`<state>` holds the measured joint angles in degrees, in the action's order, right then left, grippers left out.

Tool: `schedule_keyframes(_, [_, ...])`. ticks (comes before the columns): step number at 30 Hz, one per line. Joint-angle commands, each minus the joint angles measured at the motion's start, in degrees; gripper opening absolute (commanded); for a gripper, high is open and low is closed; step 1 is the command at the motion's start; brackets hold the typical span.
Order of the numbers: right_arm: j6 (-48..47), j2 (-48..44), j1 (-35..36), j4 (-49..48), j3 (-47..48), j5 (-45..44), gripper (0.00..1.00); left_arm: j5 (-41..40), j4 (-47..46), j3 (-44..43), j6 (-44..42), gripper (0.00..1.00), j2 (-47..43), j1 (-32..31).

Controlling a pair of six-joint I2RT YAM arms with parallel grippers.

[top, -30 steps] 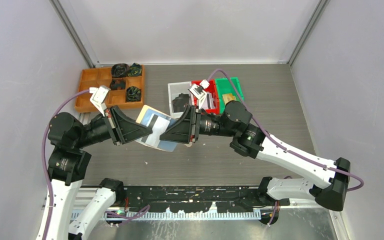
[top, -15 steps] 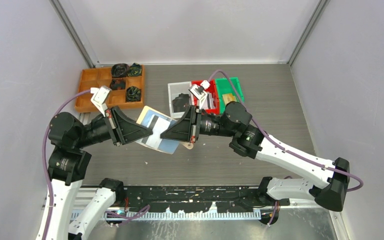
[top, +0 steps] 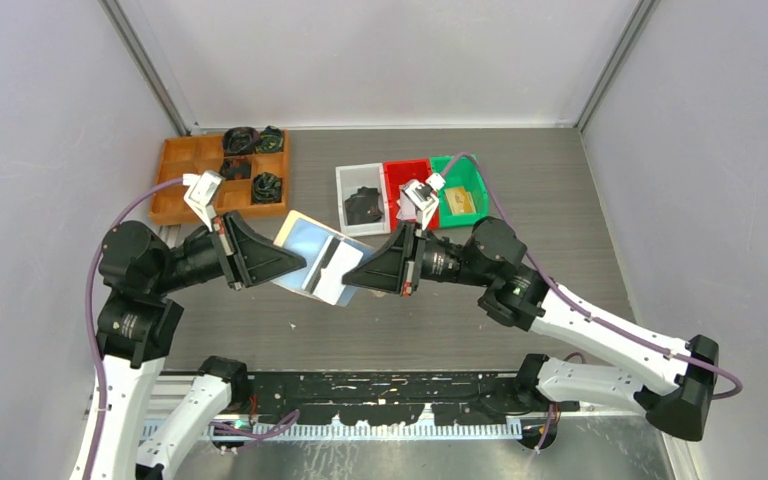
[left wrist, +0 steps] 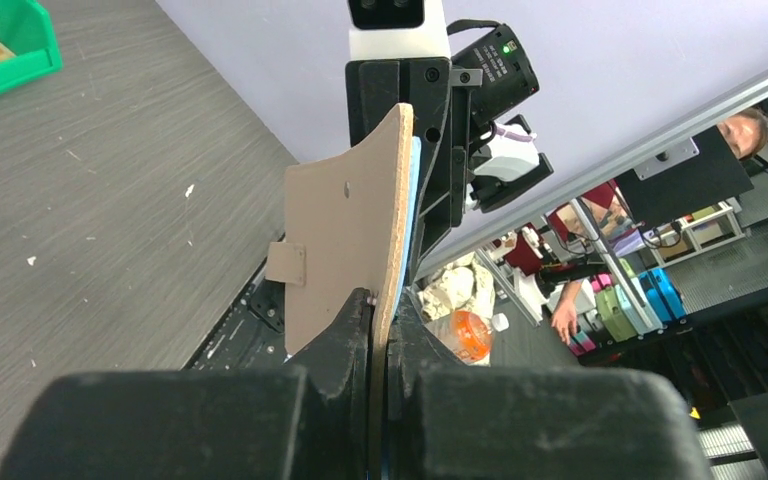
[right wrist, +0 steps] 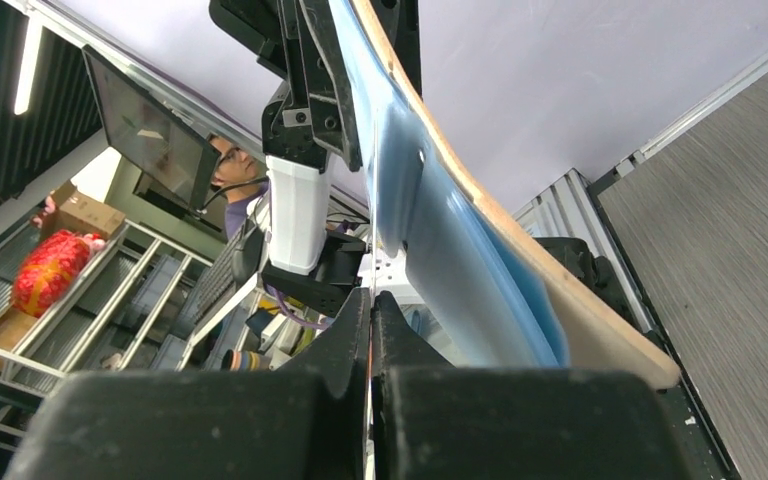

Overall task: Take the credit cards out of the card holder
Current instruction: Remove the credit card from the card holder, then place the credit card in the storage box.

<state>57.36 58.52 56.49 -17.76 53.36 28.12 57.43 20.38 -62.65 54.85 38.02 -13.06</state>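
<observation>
Orange tray [top: 180, 165] and three bins [top: 400, 170] along the far edge; open tabletop [top: 560, 190] rightward.

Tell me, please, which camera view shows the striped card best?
The top view: the card shows its white face and black stripe. The right wrist view shows only its thin edge; in the left wrist view the wallet hides it.

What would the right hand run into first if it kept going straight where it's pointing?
Probably the card holder, just past the credit card the right hand grips; the left hand holds its far side.
</observation>
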Motion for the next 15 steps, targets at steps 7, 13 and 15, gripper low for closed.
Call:
schedule_keyframes(7, [-13.18, -11.55, -8.87, 28.83, 4.58, -6.83, 0.01, -0.35, 5.19, -6.66, -15.71, 0.00, -0.52, 0.14])
schedule_keyframes(13, [-21.32, -4.96, -19.85, 41.50, 11.02, -9.01, 0.01, 5.53, 8.08, -8.44, -24.83, 0.00, -1.40, 0.14])
schedule_keyframes(15, [-26.15, -0.17, -21.83, 46.12, 14.09, -13.23, 0.00, 7.14, 9.57, -9.19, -27.42, 0.00, -1.37, 0.13])
